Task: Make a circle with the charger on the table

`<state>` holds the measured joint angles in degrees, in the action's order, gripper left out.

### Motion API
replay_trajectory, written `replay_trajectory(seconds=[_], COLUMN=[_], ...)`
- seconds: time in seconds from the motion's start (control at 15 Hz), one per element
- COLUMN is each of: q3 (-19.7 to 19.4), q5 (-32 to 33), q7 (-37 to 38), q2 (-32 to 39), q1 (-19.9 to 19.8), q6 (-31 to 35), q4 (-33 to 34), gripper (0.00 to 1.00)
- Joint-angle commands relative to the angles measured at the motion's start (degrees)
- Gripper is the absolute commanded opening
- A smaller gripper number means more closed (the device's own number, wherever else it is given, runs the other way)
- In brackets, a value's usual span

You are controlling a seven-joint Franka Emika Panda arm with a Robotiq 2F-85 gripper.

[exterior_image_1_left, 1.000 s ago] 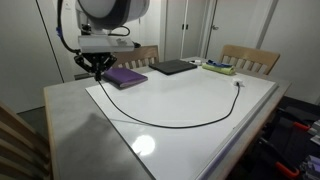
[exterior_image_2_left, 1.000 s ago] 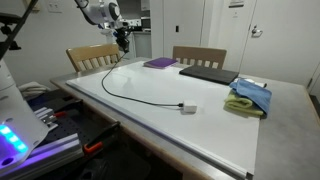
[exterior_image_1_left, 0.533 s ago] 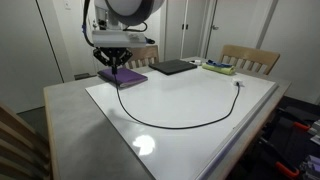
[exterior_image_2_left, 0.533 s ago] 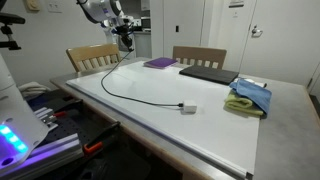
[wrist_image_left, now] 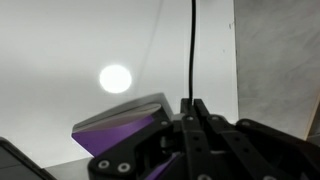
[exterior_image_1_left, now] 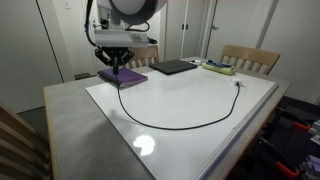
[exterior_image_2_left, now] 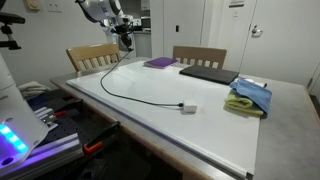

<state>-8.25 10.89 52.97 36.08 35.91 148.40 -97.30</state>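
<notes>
My jaws were closed down to a narrow gap, pinching one end of the charger [wrist_image_left: 192, 50]. In the wrist view the black cable came straight out from between my fingertips [wrist_image_left: 203, 118] and ran away across the glossy white board [wrist_image_left: 60, 50]. I was raised above the far corner of the table [exterior_image_1_left: 70, 110], just beside a purple notebook [exterior_image_1_left: 123, 76] that lay on the board near that corner; in the wrist view the notebook [wrist_image_left: 125, 125] sat directly beside my fingers.

From my grip the charger [exterior_image_1_left: 150, 119] dropped to the board, then swept in one long open arc across it, bending back up to its free plug end [exterior_image_1_left: 237, 85] near the opposite side. In an exterior view the same cable [exterior_image_2_left: 105, 88] curved down from me and trailed to a small white plug [exterior_image_2_left: 187, 108] lying flat on the board. The two ends were well apart, so the curve was an open bow and not a closed ring.

Beyond the notebook a dark laptop [exterior_image_1_left: 172, 67] lay closed, and next to it a green cloth [exterior_image_1_left: 221, 69]; in an exterior view a blue cloth [exterior_image_2_left: 250, 92] lay on top of the green one. Two wooden chairs [exterior_image_1_left: 248, 58] stood along the far edge of the table.
</notes>
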Motion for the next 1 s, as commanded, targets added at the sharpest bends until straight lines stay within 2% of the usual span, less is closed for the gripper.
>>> replay_trajectory(seconds=[0.0, 0.4, 0.93], q3=[0.8, -2.8, -7.7], q5=[1.7, 5.8, 10.0], q7=[1.5, 11.0, 29.6], q2=[-0.4, -2.7, -8.7], q1=[-0.8, 0.0, -2.1], q6=[-0.4, 0.4, 1.3], q4=[-0.3, -4.9, -16.8], gripper=[0.01, 0.01, 0.01])
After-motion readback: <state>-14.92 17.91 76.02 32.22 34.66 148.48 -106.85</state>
